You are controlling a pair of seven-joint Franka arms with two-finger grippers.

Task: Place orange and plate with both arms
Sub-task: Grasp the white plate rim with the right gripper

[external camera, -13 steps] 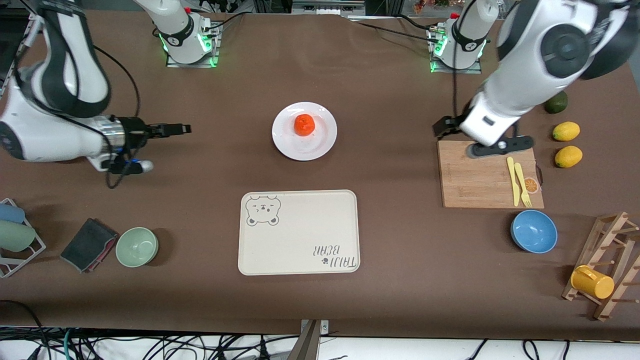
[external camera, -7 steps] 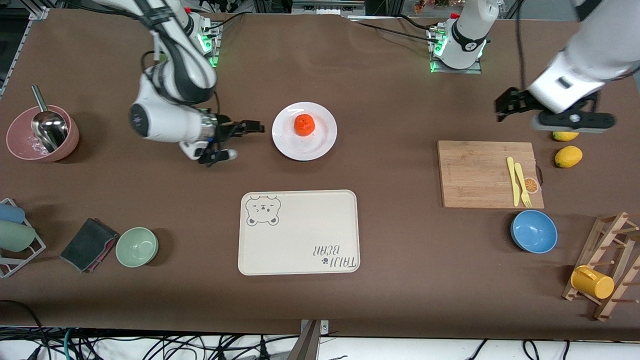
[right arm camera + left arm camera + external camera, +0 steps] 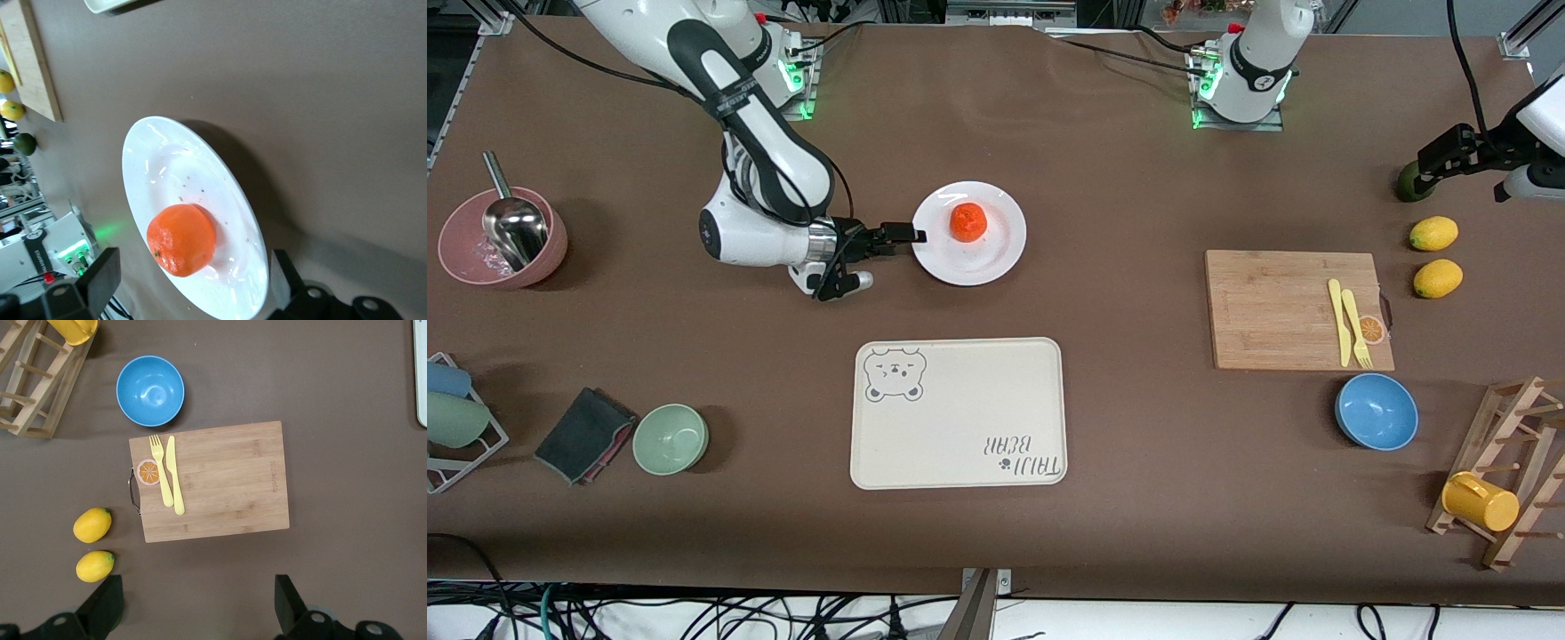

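1. Since the earlier front frames, the right gripper (image 3: 911, 236) has travelled from the right arm's end of the table to the rim of the round glossy white plate (image 3: 996, 258); the left gripper (image 3: 1436, 164) has withdrawn from over the bamboo cutting board (image 3: 1272, 311) to the left arm's end of the table. Plate and fruit have not shifted.
2. Small round red-orange orange (image 3: 967, 221): it rests on the plate, slightly off centre toward the robots' bases. In the right wrist view the orange (image 3: 181, 239) lies between the two spread fingers, apart from both.
3. Plate (image 3: 160, 173): it sits flat on the brown table (image 3: 1138, 178), with the right gripper's fingertips at its rim on the side toward the right arm's end.
4. Right gripper (image 3: 190, 283): jaws spread wide, holding nothing, low and pointing diagonally down at the plate.
5. Beige rectangular bear-printed tray (image 3: 959, 413): it lies nearer to the front camera than the plate, apart from it.
6. Left gripper (image 3: 199, 610): jaws spread wide and empty, raised beside a dark green fruit (image 3: 1409, 182).
7. Left wrist view: the cutting board (image 3: 220, 480) carries a yellow plastic fork (image 3: 160, 470) and a yellow plastic knife (image 3: 175, 477); two yellow oval lemons (image 3: 92, 524) lie beside the board, and a blue bowl (image 3: 150, 390) stands just off another edge.
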